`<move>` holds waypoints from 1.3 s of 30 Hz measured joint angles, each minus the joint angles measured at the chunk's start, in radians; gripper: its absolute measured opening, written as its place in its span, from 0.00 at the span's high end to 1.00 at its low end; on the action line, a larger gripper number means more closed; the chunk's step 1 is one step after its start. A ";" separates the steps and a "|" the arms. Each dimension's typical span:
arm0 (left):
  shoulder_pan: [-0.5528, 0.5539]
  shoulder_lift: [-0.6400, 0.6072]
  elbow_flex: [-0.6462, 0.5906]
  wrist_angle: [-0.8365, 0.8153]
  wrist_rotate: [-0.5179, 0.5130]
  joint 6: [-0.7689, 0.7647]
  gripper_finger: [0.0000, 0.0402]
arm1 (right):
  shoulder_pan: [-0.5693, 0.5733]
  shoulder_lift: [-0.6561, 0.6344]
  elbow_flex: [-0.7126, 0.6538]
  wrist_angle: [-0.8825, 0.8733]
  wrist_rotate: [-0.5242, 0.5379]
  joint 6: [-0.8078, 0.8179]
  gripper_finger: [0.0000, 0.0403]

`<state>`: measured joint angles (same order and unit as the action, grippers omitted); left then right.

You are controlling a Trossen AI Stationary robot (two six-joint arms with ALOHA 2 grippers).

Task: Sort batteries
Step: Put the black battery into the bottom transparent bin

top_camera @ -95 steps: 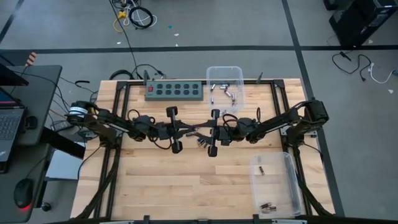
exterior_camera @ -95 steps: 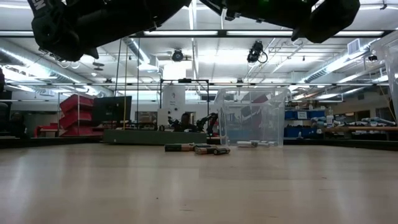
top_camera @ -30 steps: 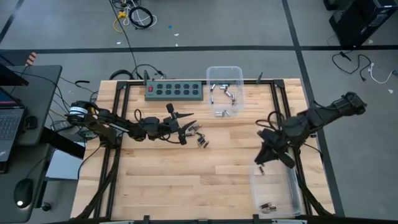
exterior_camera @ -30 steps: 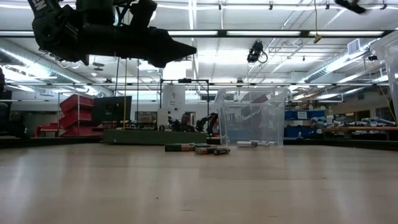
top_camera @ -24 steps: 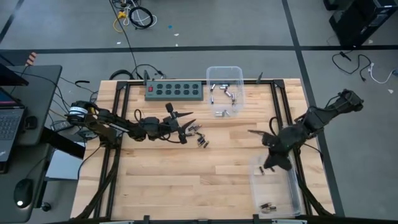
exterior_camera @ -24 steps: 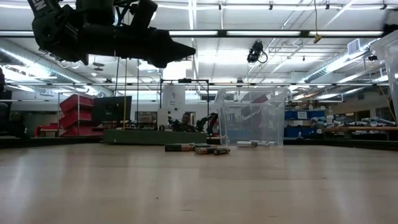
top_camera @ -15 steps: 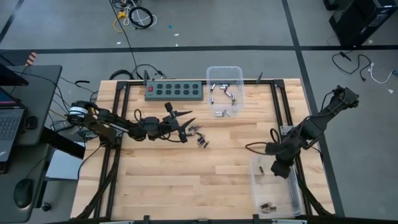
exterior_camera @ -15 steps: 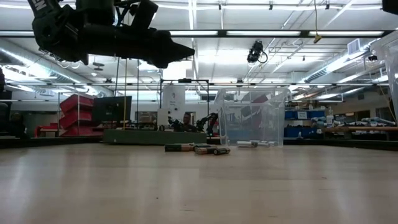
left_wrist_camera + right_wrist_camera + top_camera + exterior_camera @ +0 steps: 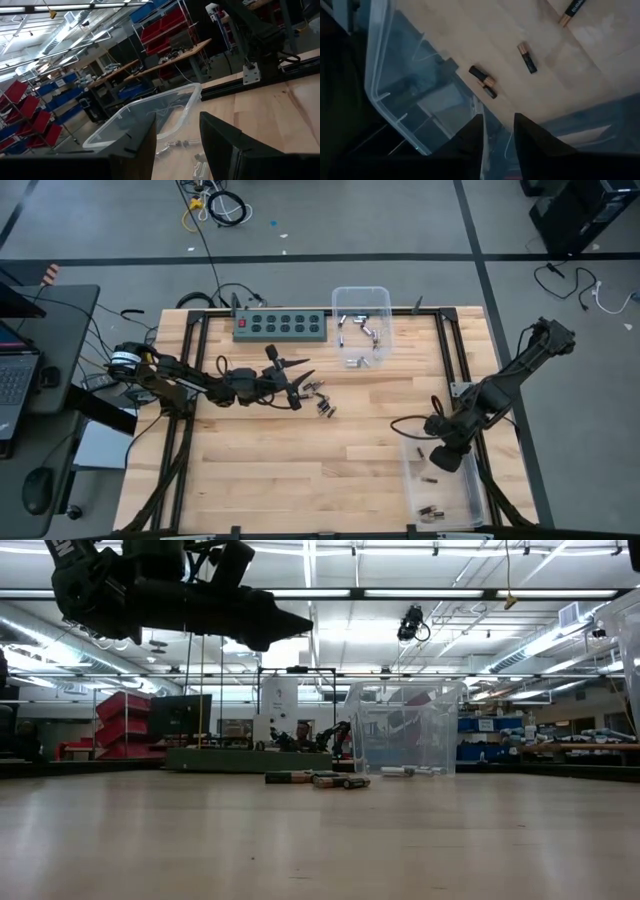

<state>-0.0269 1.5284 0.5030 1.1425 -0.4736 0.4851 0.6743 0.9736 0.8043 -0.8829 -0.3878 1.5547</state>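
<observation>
**Loose batteries (image 9: 322, 401) just ahead of the left gripper (image 9: 303, 382); right gripper (image 9: 449, 462) over the near bin (image 9: 470, 470).**
Left fingers (image 9: 220, 137) parted and empty, tips towards the small heap just beyond and a little aside; the cells' long axes look mixed, though too small to be sure. Right fingers (image 9: 530, 137) parted, apparently empty, four dark cells below them inside the bin. Bare wooden surface (image 9: 300, 470), far bin (image 9: 360, 298) and green power strip (image 9: 281, 326) beyond; workshop shelving behind.

Left claw (image 9: 297, 385) open, right claw (image 9: 449, 462) open, empty
</observation>
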 joint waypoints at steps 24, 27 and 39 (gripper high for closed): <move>0.007 0.017 0.000 -0.632 0.250 -0.292 0.63 | -0.190 -0.117 0.000 0.559 0.355 -0.945 0.78; 0.019 0.047 0.001 -0.608 0.284 -0.292 0.63 | -0.212 -0.110 0.000 0.556 0.355 -1.044 0.78; 0.061 0.223 0.001 -0.518 0.251 -0.334 0.63 | -0.238 -0.089 0.000 0.560 0.368 -1.118 0.78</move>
<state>0.0336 1.7515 0.5037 0.6242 -0.2230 0.1507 0.4358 0.8848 0.8043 -0.3226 -0.0197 0.4363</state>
